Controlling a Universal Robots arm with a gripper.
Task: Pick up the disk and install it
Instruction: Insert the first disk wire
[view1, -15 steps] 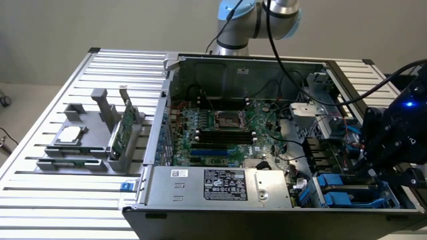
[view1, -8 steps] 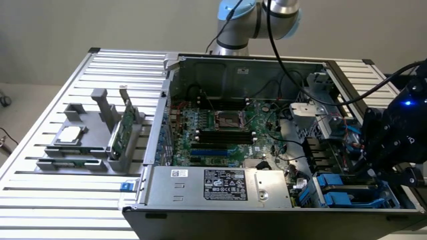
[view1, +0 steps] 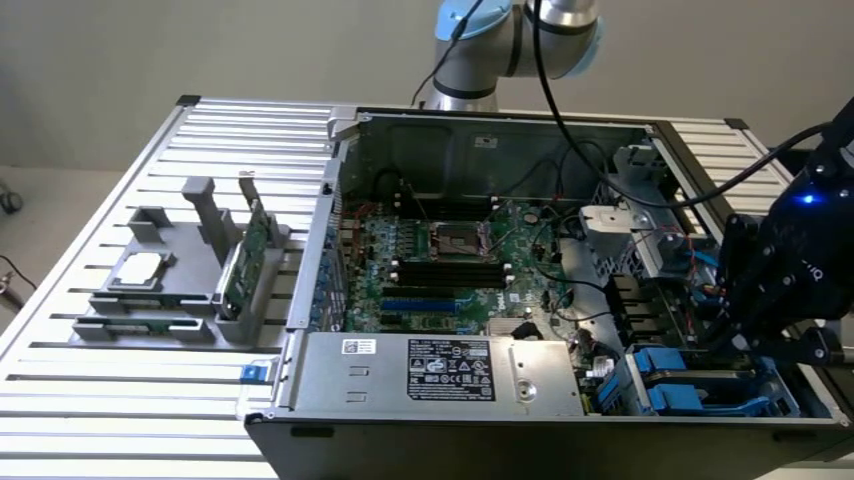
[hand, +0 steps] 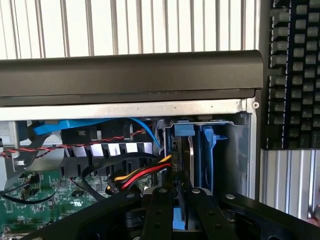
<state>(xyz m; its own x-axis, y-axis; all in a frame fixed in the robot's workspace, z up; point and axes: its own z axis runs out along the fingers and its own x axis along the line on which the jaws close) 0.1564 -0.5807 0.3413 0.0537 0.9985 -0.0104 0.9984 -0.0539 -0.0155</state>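
Down at the drive-bay corner of the computer case (view1: 467, 445), my gripper (hand: 179, 195) has its jaws drawn nearly together on the thin edge of the disk (hand: 182, 152). A bit of its blue carrier frame shows between the fingers (hand: 159, 212). The disk stands edge-on and upright, lined up with the bay slot, probably because it can only slide in on its rails that way. I hold it by the outer end so the far end can go into the bay (hand: 235, 150). How deep it sits, I cannot tell.

Just beside the disk stands a second blue carrier (hand: 207, 145), also upright. A bundle of red, yellow and black wires (hand: 142, 175) runs right up to the disk's side, close enough that I judge it could snag.

Counts:
- One disk, in my grip.
- Two blue uprights in the bay area, counting the disk's own frame.
- One power supply (view1: 441, 370) with a label, along the case's near edge.
- One motherboard (view1: 441, 250) on the case floor.
- One grey fixture (view1: 174, 300) on the tabletop (view1: 120, 410), well apart from me, at the exterior view's left.
- One square silver chip (view1: 140, 268) and one green circuit card (view1: 238, 262) on that fixture, the card standing on edge.
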